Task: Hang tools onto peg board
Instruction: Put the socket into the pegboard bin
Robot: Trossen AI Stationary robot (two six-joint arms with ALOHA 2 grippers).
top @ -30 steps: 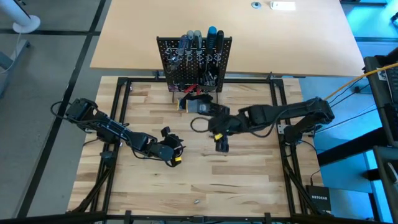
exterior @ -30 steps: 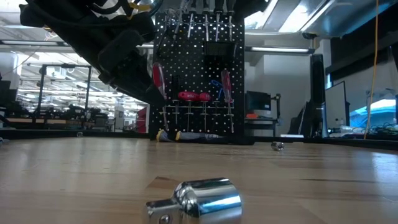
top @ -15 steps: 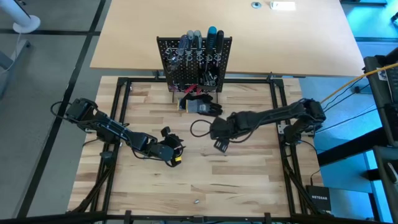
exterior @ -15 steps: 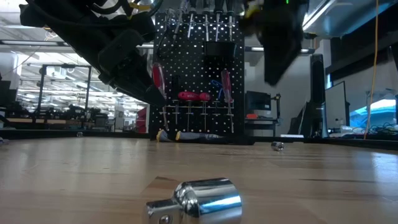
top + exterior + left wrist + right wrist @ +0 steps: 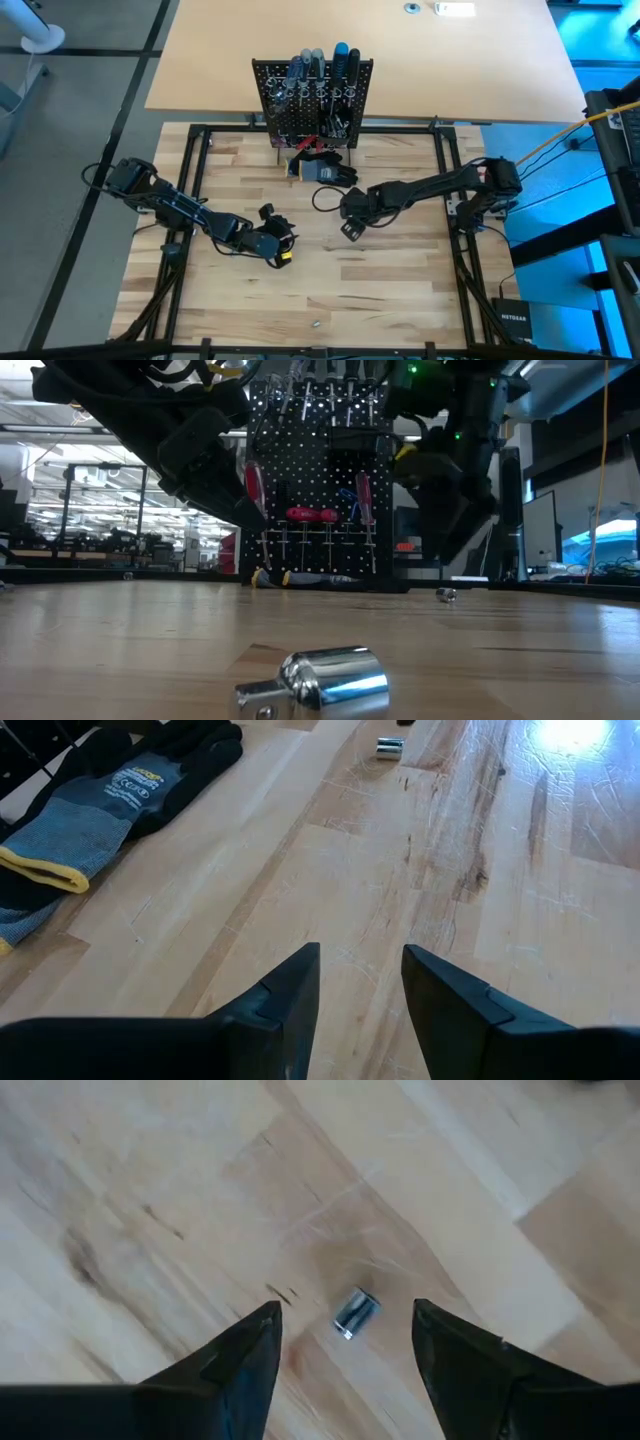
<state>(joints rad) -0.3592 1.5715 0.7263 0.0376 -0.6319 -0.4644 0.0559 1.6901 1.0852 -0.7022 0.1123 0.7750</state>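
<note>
Silver, shiny, short metal cylinder (image 5: 354,1312): lies on the pale wooden tabletop (image 5: 400,280), framed between my right gripper (image 5: 345,1342)'s spread, empty fingers. That gripper has come down nearer the table since a second ago, so I judge a pickup is next. Left gripper (image 5: 360,982): parted, empty, unmoved. Black perforated peg board (image 5: 312,100): upright at the table's far edge, screwdrivers already hung. The high view hides the cylinder; the right wrist view shows it plainly.
</note>
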